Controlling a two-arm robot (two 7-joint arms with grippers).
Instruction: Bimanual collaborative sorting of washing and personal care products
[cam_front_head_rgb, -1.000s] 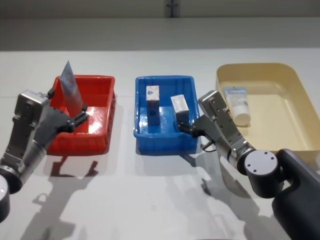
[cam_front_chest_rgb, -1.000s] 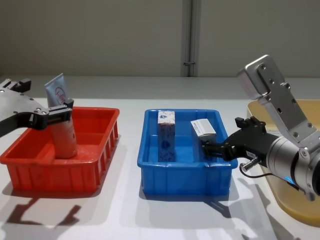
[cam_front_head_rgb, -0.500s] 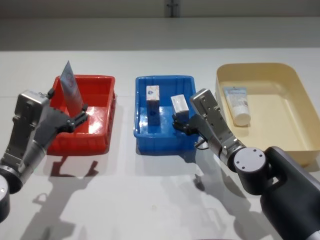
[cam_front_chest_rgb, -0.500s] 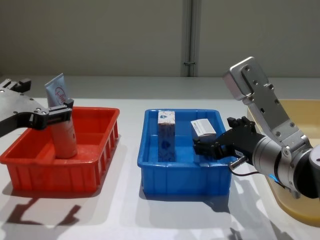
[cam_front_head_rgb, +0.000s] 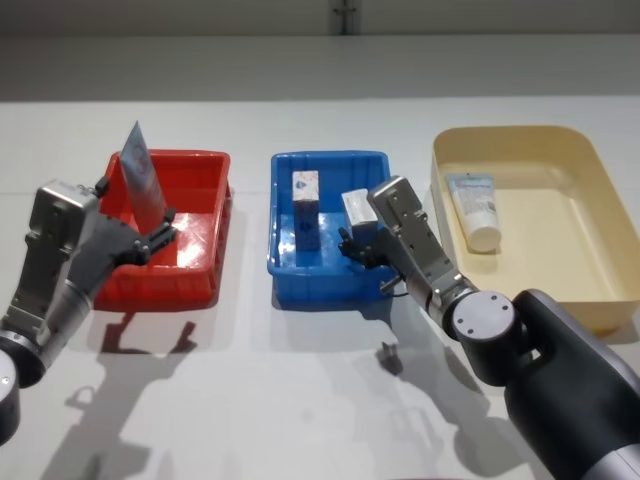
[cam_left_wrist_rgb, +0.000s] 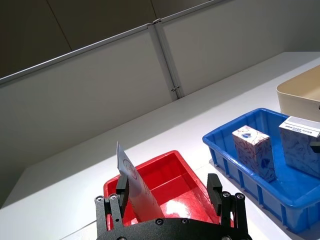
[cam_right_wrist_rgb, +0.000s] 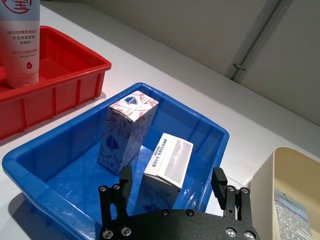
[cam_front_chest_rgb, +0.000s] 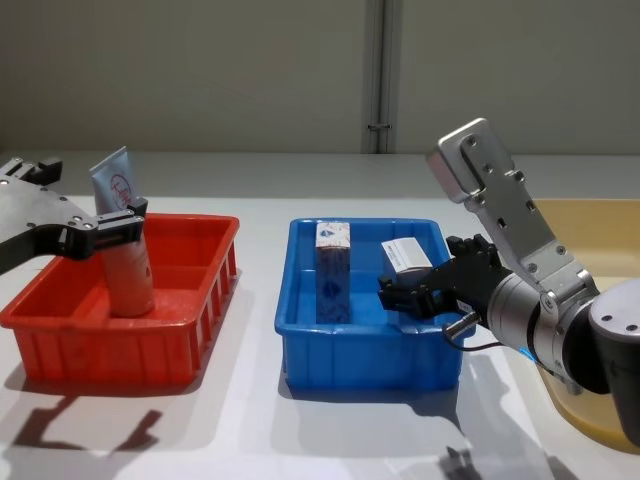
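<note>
Head view: your left gripper (cam_front_head_rgb: 160, 228) hangs over the red tub (cam_front_head_rgb: 205, 270), and the squeeze tube (cam_front_head_rgb: 142, 183) stands cap down between its fingers, crimped end up and leaning. Your right gripper (cam_front_head_rgb: 356, 247) sits low in the blue tub (cam_front_head_rgb: 322, 290), at the right carton (cam_front_head_rgb: 359, 213); the left carton (cam_front_head_rgb: 305, 208) stands just beside it. A second tube (cam_front_head_rgb: 475, 208) lies in the beige tub (cam_front_head_rgb: 580, 290), cap toward you.

Left wrist view: the fingers stand well apart, one pad (cam_left_wrist_rgb: 122, 186) against the tube's flank, the other clear of it. You grip nothing here. The tube is pale blue fading to white with a red round logo.

Right wrist view: the jaws are wide, bracketing the right carton but touching neither face. Nothing held. Both cartons are blue patterned with white tops; the right one tilts.

Chest view: the tube rests in the red tub, leaning to the left.

Risks, as judgement: closing on the tilted carton may pinch a corner and twist it out, or shove it into its neighbour and topple that. A low finger could catch the blue tub's wall and drag the tub. Drawing the left gripper away sideways could tip the leaning tube.
</note>
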